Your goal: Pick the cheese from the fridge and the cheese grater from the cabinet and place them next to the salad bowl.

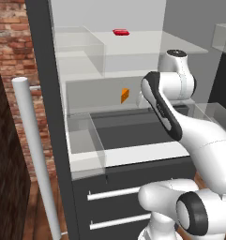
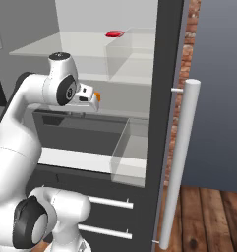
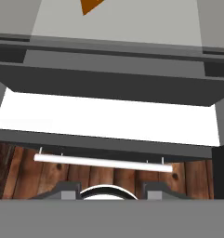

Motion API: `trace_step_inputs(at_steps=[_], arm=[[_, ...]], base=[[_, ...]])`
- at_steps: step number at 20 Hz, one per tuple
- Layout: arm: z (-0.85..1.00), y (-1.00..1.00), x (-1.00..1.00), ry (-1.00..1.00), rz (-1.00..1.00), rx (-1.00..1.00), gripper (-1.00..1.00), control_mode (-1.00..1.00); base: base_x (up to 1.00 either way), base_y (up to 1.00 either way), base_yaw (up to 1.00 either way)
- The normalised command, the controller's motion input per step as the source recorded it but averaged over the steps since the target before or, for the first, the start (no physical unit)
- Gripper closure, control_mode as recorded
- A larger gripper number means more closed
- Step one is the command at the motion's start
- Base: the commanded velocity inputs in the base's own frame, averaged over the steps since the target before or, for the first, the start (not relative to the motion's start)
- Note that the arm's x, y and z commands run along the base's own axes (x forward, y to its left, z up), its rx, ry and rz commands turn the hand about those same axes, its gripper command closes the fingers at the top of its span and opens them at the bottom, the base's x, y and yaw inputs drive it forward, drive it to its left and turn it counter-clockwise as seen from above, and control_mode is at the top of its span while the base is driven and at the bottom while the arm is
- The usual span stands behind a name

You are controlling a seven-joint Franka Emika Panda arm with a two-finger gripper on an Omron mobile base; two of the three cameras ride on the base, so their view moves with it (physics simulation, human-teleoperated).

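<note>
The cheese (image 1: 125, 95), a small orange wedge, was seen whole on a glass shelf inside the open fridge (image 1: 58, 122) from the left base; in the hand view merely its tip (image 3: 91, 5) was caught. Whether the jaws were open could not be told.

cheese (image 1: 125, 95) inside fridge (image 1: 44, 93), below red item (image 1: 120, 32)

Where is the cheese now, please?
The cheese sits inside the fridge on a middle shelf, below the shelf with the flat red item. In the left base view it is just left of the arm.
</note>
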Motion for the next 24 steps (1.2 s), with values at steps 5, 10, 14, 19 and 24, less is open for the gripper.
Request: trace_step_inputs(at_steps=[5,10,14,19,24], arm=[[0.0,0.04,-0.06,-0.01,0.0,0.0,-1.0,-1.0],[0.0,0.01,0.0,0.0,0.0,0.0,-1.0,-1.0],[0.0,0.0,-0.04,-0.02,-0.02,0.0,-1.0,-1.0],[0.26,0.0,-0.28,-0.17,-0.07,0.0,-1.0,-1.0],[0.44,0.0,-0.33,-0.1,-0.01,0.0,-1.0,-1.0]], base=[[0.0,0.0,0.0],[0.0,0.0,0.0],[0.0,0.0,0.0],[0.0,0.0,0.0],[0.0,0.0,0.0]])
